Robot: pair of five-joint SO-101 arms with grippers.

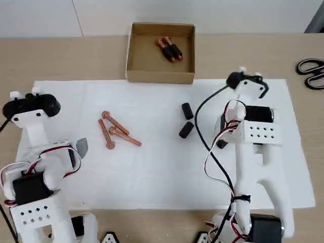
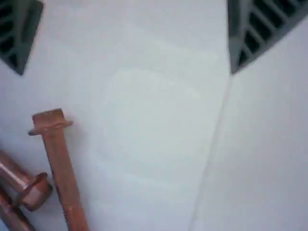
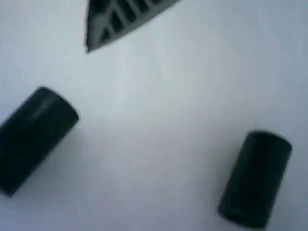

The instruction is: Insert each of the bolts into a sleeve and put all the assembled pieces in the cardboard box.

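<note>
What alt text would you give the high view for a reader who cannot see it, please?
Three loose copper bolts and two black sleeves lie on a white sheet between the left arm and the right arm. Behind the sheet, a cardboard box holds two assembled pieces, and scissors lie at the right edge of the table.

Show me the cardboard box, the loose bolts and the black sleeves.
cardboard box (image 1: pixel 159 77), high view, front wall.
loose bolts (image 1: pixel 116 124), high view, shank of one bolt.
black sleeves (image 1: pixel 186 130), high view, side of one sleeve.

Bright, even light (soft shadows).
</note>
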